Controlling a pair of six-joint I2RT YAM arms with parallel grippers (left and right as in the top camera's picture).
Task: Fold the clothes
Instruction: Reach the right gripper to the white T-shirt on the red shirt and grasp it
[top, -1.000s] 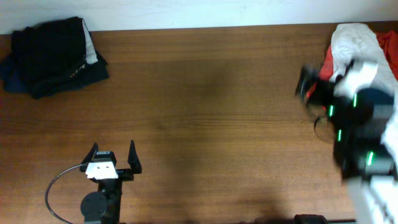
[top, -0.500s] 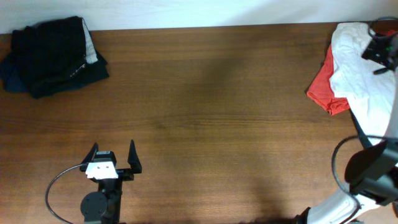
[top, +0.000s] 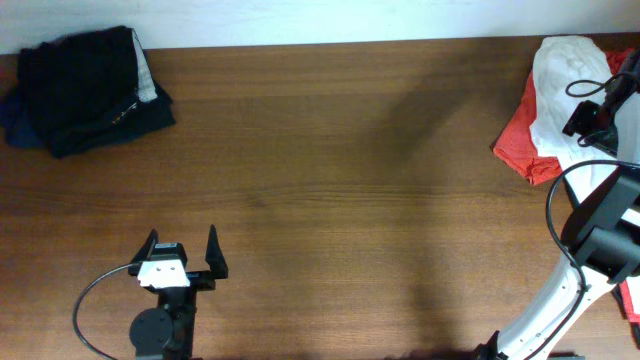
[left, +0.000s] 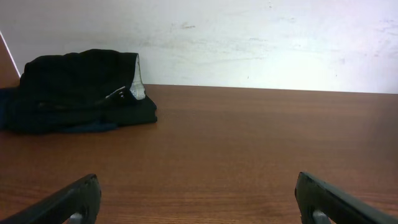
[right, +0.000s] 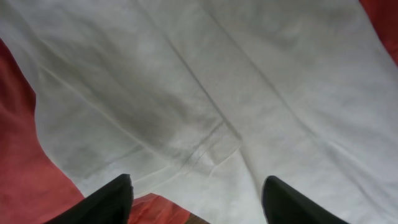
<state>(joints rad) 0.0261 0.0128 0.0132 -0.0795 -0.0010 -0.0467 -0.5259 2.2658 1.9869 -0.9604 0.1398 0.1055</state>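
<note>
1. Right gripper (right: 199, 198) has its two dark fingers (right: 111, 200) spread wide with nothing between them, and the wrist view looks down on white cloth close under the tips; whether they touch it cannot be told
2. Seen from overhead, this gripper sits at the far right end of the wooden table (top: 330, 180), above the lower part of the white shirt (top: 558, 68), with its arm curving back toward the bottom right corner
3. The white shirt lies crumpled near the table's far right corner, spread over the red T-shirt (top: 515, 142), which shows along its left and lower edges
4. In the right wrist view a hemmed edge of the white shirt runs across the frame, soft creases cross the fabric, and red cloth shows at the left side and in the top right corner
5. Left gripper (top: 181, 240) is held well above the near left part of the table, its fingers parted and holding nothing, well apart from the shirt
6. A thin cable (top: 85, 300) loops out from the left arm's base
7. The black and navy garments (top: 85, 90) lie heaped in the far left corner, close to the pale wall (left: 249, 37), and the left wrist camera faces them across bare wood
</note>
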